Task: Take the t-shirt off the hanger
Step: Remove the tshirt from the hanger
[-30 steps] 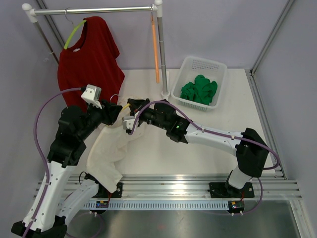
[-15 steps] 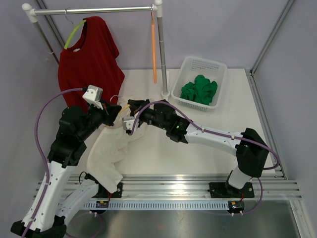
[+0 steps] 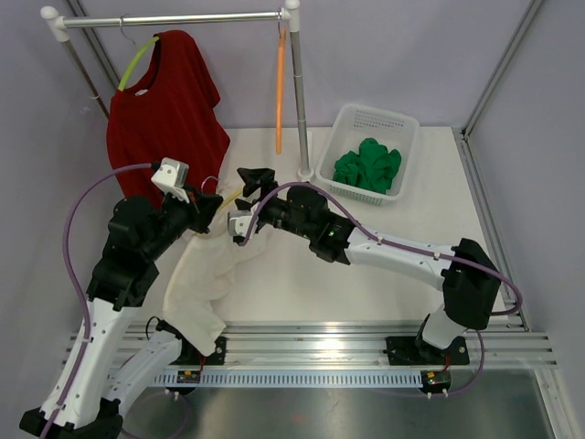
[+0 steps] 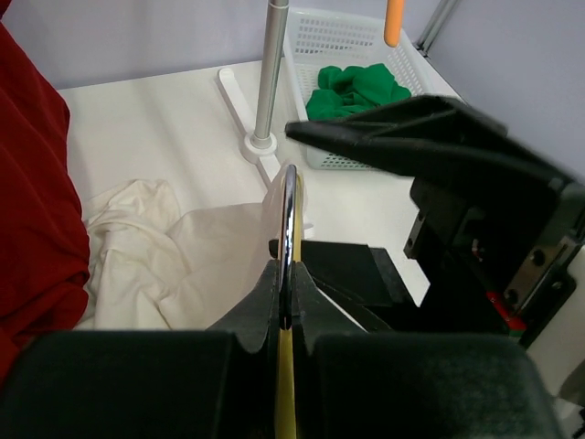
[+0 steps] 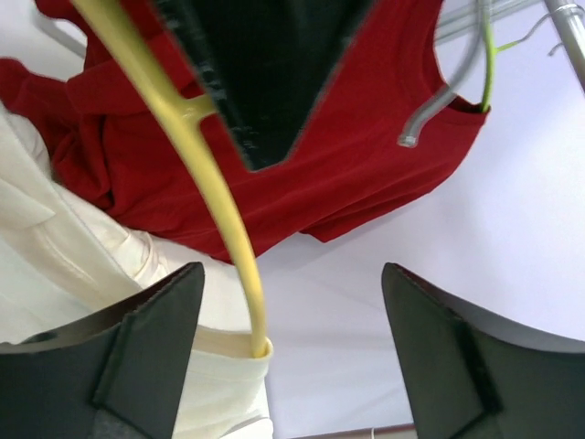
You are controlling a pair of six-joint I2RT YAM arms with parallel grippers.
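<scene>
Lavender walls close around a white desk (image 3: pixel 302 293), at whose back a metal rail (image 3: pixel 174 17) runs between white fittings, with an upright pole (image 3: pixel 300 101) at its right end. From the rail hang a red t-shirt (image 3: pixel 164 119) on a green hanger (image 3: pixel 137 59) at the left and a bare orange hanger (image 3: pixel 280 91) just beside the pole. Right of the pole sits a white basket (image 3: pixel 384 111) holding a bundle of green cloth (image 3: pixel 367 165). The cream t-shirt (image 3: pixel 196 283) lies crumpled on the left part of the desk, in front of the red one, and its lower part spills over the near edge. It is still on the yellow hanger (image 5: pixel 219 197), one arm of which disappears into the cream fabric in the right wrist view. The left arm (image 3: pixel 137 247) reaches in from the near left, and its jaws are pressed together on the hanger's metal hook (image 4: pixel 290 206), which stands upright out of them. The right arm (image 3: pixel 402 251) stretches across the desk from the near right to meet it. Its jaws are spread wide and grip nothing. The yellow hanger arm passes through the gap, closer to one finger (image 5: pixel 146 347) than to the other and touching neither.
</scene>
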